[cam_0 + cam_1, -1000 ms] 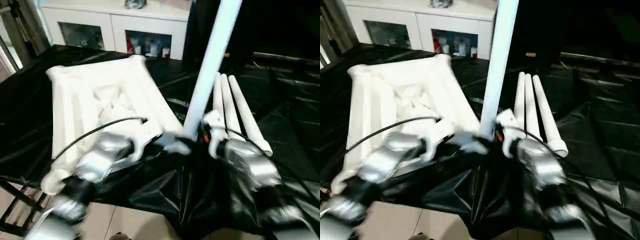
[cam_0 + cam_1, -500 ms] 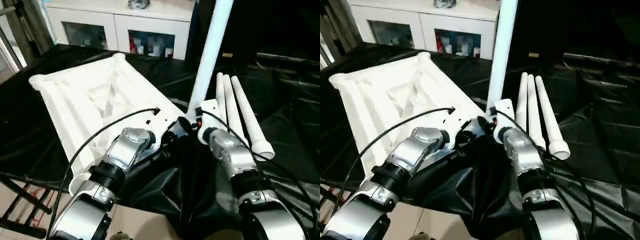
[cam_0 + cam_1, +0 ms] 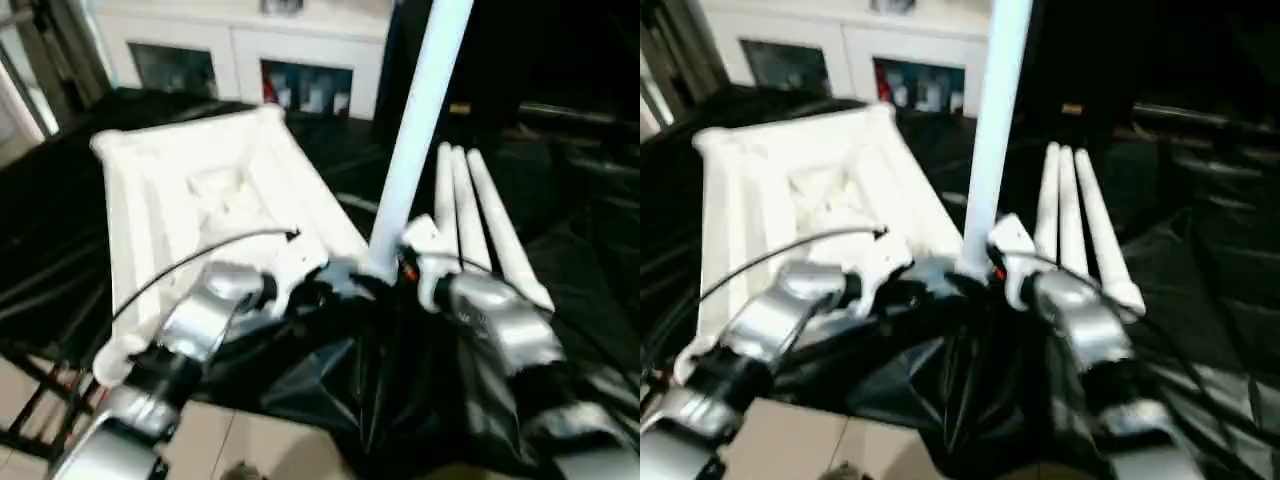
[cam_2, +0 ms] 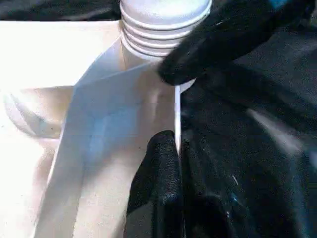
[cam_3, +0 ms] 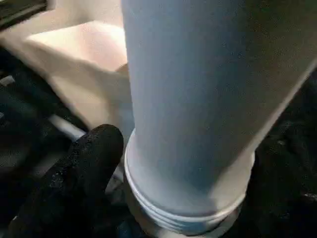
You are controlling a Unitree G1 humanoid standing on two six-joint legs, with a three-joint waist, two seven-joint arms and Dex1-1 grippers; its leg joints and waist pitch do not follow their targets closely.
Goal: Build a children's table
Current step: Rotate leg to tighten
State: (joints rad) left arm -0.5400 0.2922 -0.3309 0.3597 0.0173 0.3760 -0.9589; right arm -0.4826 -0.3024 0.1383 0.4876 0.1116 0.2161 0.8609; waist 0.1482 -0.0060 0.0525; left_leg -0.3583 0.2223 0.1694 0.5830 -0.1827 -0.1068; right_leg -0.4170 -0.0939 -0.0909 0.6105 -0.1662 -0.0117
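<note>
From my head, one leg (image 3: 415, 120) stands in the tabletop (image 3: 200, 180) near corner and three spare legs (image 3: 470, 210) lie beside the tabletop; at my left wrist, my left pincer (image 4: 176, 144) is clenched on the tabletop rim, the leg's thread (image 4: 163, 25) not yet sunk; at my right wrist, I cannot tell if my right pincer (image 3: 400, 265) grasps the leg.

We get motion blur across both head views, forearms smeared. White tabletop (image 3: 200, 190) near blown out against dark bench drape (image 3: 560, 230). Wrist views soft, close-range defocus.
</note>
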